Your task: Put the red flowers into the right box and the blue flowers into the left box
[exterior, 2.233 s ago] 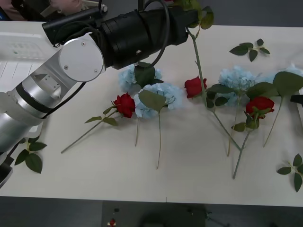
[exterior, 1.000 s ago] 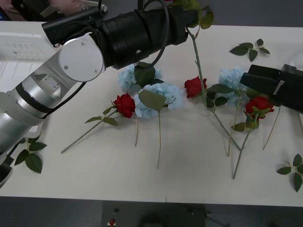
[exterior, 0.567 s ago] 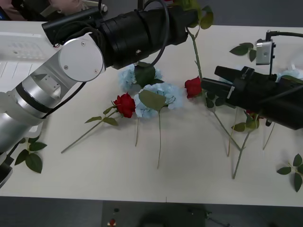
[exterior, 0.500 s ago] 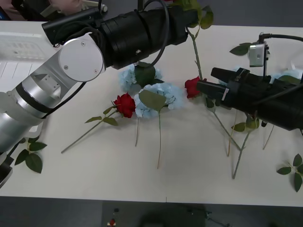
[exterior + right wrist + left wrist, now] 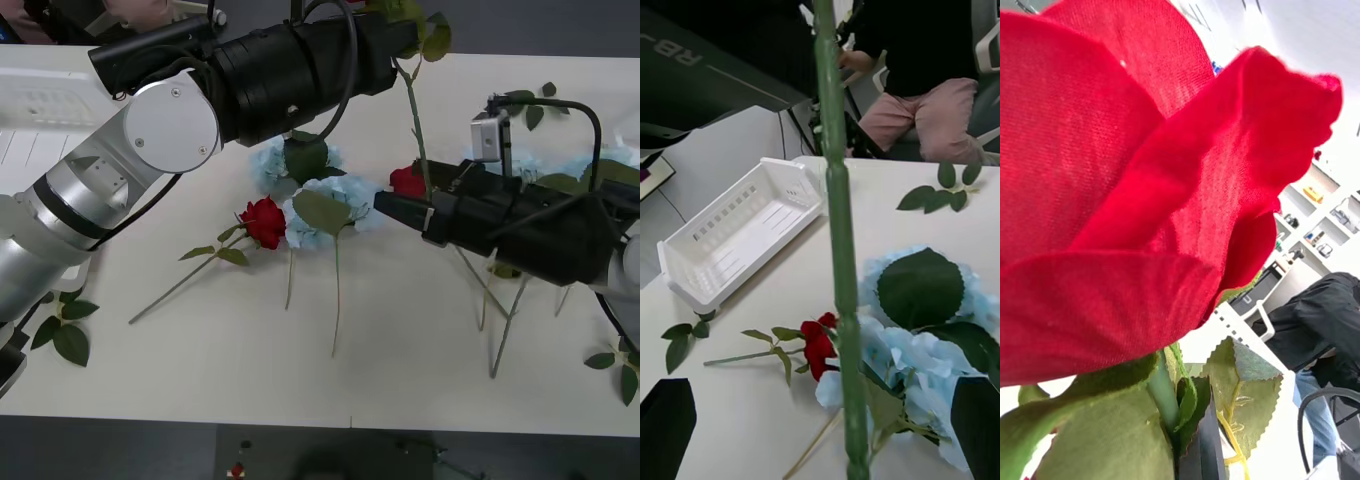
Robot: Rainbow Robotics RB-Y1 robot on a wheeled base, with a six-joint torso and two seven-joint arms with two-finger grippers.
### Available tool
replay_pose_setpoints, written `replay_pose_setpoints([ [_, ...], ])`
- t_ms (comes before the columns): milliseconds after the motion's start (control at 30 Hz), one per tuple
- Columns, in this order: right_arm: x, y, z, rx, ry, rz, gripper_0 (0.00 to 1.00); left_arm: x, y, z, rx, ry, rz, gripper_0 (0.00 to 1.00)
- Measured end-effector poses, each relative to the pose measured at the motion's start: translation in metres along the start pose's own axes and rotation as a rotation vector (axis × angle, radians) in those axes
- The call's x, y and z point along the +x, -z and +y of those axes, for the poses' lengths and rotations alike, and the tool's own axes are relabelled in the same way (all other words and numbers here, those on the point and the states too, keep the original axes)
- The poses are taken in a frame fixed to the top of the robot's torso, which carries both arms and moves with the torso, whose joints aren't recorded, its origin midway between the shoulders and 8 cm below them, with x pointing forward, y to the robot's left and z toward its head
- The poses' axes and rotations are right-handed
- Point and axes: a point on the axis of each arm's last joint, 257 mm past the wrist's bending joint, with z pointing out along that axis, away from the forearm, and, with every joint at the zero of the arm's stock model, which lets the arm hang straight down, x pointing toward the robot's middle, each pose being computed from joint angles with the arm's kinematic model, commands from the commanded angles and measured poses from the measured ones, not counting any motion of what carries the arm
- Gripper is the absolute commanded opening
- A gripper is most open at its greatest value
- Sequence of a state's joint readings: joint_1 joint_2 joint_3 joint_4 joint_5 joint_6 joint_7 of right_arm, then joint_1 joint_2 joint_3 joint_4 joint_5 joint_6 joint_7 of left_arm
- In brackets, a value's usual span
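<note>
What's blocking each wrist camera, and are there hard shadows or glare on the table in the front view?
Left wrist view: the rose head at the lens covers most of it. Right wrist view: a green stem crosses before the blue flowers. Front view: even light, faint shadows on the table, no glare.

Front view high above table (image 5: 250,390), right wrist view low along it, left wrist close on rose (image 5: 1135,187)

There are four red flowers: three lie on the desk (image 5: 200,380), and one (image 5: 1135,187) is up in the air. Two blue flowers (image 5: 268,162) (image 5: 340,195) show whole, and more blue peeks out behind the right arm. There are three loose leaf sprigs (image 5: 62,335) (image 5: 520,97) (image 5: 622,362). There is one left box (image 5: 737,225).
</note>
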State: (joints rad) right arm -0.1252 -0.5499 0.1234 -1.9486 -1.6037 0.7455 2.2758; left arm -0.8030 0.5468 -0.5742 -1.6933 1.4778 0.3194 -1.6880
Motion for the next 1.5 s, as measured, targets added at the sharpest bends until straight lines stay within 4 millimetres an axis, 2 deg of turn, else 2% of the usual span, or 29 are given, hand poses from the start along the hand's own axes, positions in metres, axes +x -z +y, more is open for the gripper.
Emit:
replay_pose_setpoints([
  [67,-0.007,-0.007,0.002,-0.009,-0.005,-0.018,0.98,0.000,0.000,0.000,0.000,0.000,0.000,0.00],
  [167,-0.014,-0.014,0.003,-0.018,-0.007,-0.034,0.49,0.000,0.000,0.000,0.000,0.000,0.000,0.00],
  [233,-0.017,-0.017,0.002,-0.016,0.005,-0.036,0.26,0.000,0.000,0.000,0.000,0.000,0.000,0.00],
  [300,-0.017,-0.019,0.000,-0.008,0.024,-0.031,0.13,0.000,0.000,0.000,0.000,0.000,0.000,0.00],
  [333,-0.017,-0.019,0.000,-0.008,0.024,-0.031,0.02,0.000,0.000,0.000,0.000,0.000,0.000,0.00],
  [667,-0.017,-0.019,-0.001,-0.007,0.023,-0.030,0.00,0.000,0.000,0.000,0.000,0.000,0.000,0.00],
  [700,-0.017,-0.019,-0.001,-0.007,0.023,-0.030,0.00,0.000,0.000,0.000,0.000,0.000,0.000,0.12],
  [733,-0.017,-0.019,-0.001,-0.006,0.023,-0.030,0.00,0.000,0.000,0.000,0.000,0.000,0.000,0.40],
  [767,-0.017,-0.019,-0.001,-0.006,0.023,-0.030,0.00,0.000,0.000,0.000,0.000,0.000,0.000,0.83],
  [800,-0.017,-0.018,-0.001,-0.006,0.023,-0.030,0.00,0.000,0.000,0.000,0.000,0.000,0.000,1.00],
  [1033,-0.016,-0.017,-0.003,-0.003,0.029,-0.022,0.00,0.000,0.000,0.000,0.000,0.000,0.000,1.00],
  [1267,-0.011,-0.006,-0.018,0.028,0.061,0.015,0.00,0.000,0.000,0.000,0.000,0.000,0.000,1.00],
  [1367,0.001,0.005,-0.037,0.058,0.050,0.058,0.00,0.000,0.000,0.000,0.000,0.000,0.000,1.00],
  [1500,0.015,0.034,-0.076,0.134,-0.018,0.142,0.00,0.000,0.000,0.000,0.000,0.000,0.000,1.00],
])
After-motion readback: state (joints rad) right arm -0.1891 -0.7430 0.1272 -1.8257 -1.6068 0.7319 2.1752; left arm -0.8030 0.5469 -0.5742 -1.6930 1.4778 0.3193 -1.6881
